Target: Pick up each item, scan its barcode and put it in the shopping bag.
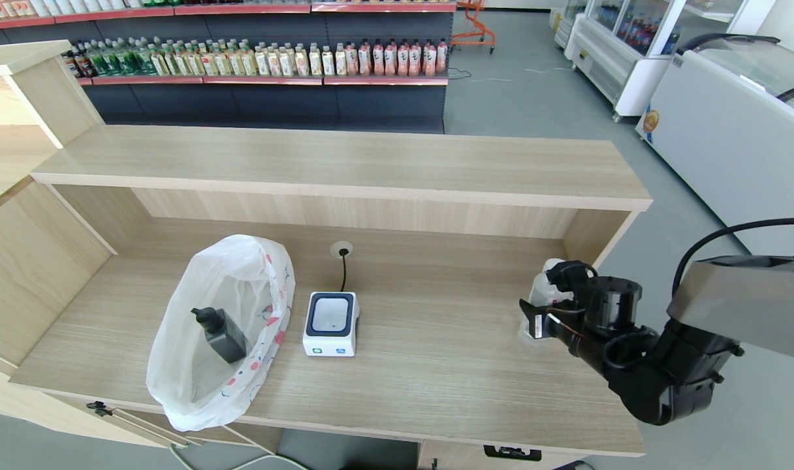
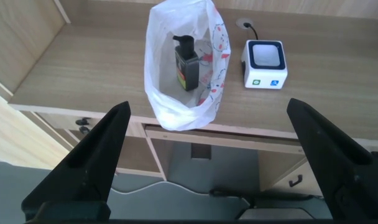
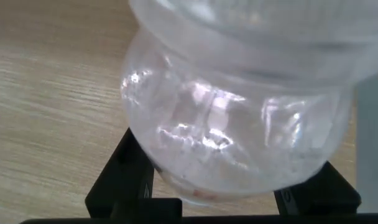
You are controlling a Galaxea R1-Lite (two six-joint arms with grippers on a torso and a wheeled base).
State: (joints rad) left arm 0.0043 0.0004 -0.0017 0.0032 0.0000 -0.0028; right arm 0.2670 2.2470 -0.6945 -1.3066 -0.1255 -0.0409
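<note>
A white shopping bag (image 1: 240, 274) stands open at the counter's left, and a black pump bottle (image 1: 222, 334) lies inside it. This bag (image 2: 170, 106) and its black bottle (image 2: 186, 63) also show in the left wrist view. The white barcode scanner (image 1: 332, 322) sits mid-counter. At the counter's far right a clear plastic bottle (image 1: 542, 282) stands on the wood, with my right gripper (image 1: 535, 314) shut on it. Up close, the clear bottle (image 3: 239, 124) sits between the black fingers (image 3: 124, 180). My left gripper (image 2: 207, 106) hangs open in front of the counter, higher than its top.
The scanner (image 2: 265, 62) has a cable running to a grommet hole (image 1: 341, 249) behind it. A raised wooden ledge (image 1: 345, 163) walls the counter's back, with side panels at both ends. Drink shelves (image 1: 260, 59) and freezers (image 1: 730, 124) stand beyond.
</note>
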